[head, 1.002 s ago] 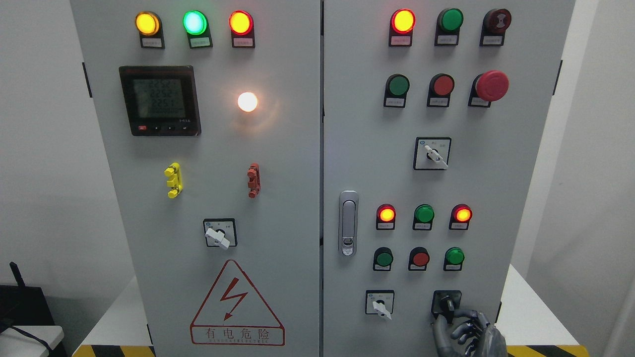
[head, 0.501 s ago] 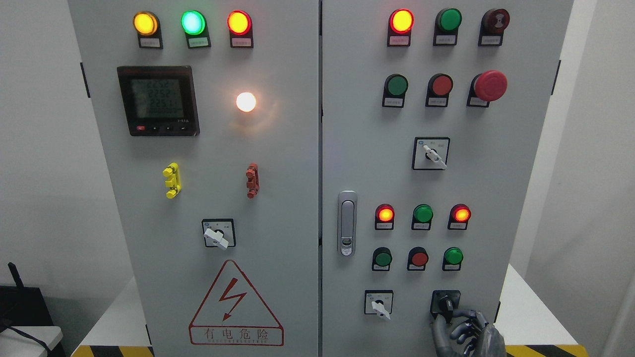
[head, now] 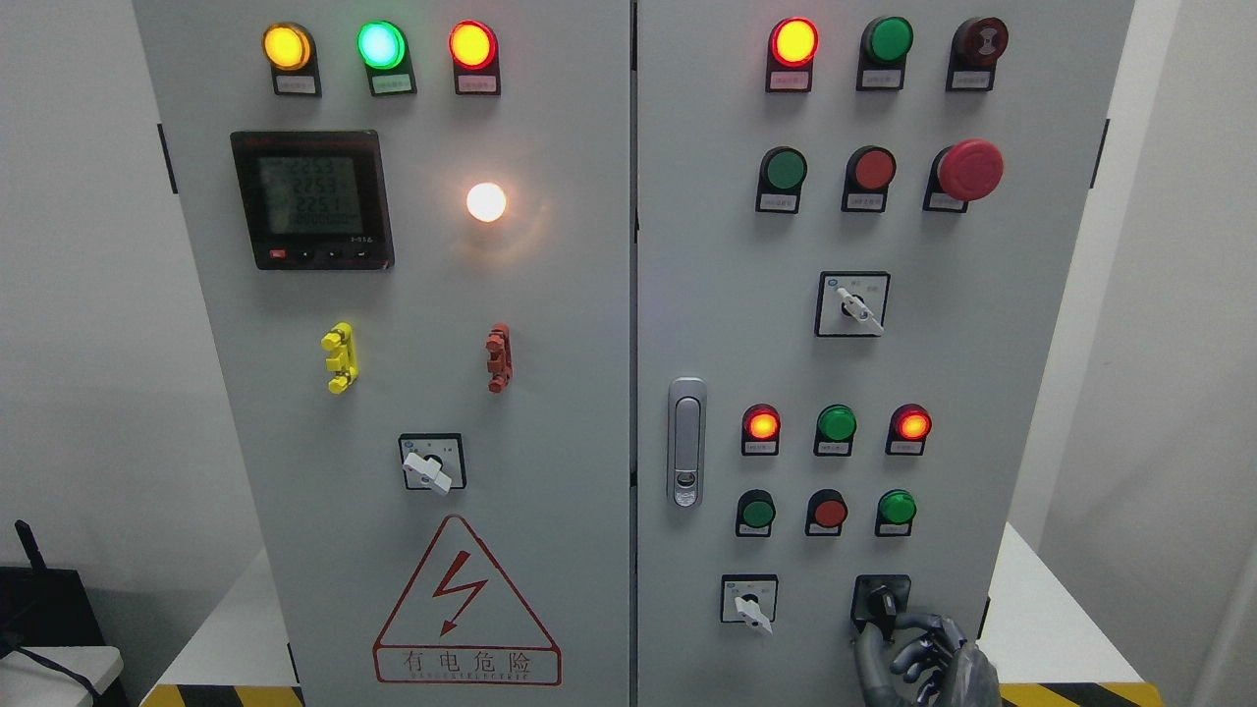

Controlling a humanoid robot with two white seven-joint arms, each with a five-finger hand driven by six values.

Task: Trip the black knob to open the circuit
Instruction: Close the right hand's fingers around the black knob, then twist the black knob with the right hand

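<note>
The black knob (head: 882, 600) sits on a black square plate at the lower right of the right cabinet door (head: 982, 393). Its pointer stands about upright. My right hand (head: 884, 630), dark grey, comes up from the bottom edge just below the knob. Its fingers (head: 918, 623) are curled, with the thumb upright at the left and the index finger arched over to the knob's lower edge. The thumb and index finger close around the lower end of the pointer. The left arm is out of view.
A white selector switch (head: 751, 601) sits left of the black knob, with red and green buttons (head: 830, 511) above. A door latch (head: 687, 442) is further left. The left door carries a meter (head: 312, 199), lamps and a warning triangle (head: 466, 604).
The view has shifted a few pixels to the left. My right hand stays at the knob's lower edge with the same curl.
</note>
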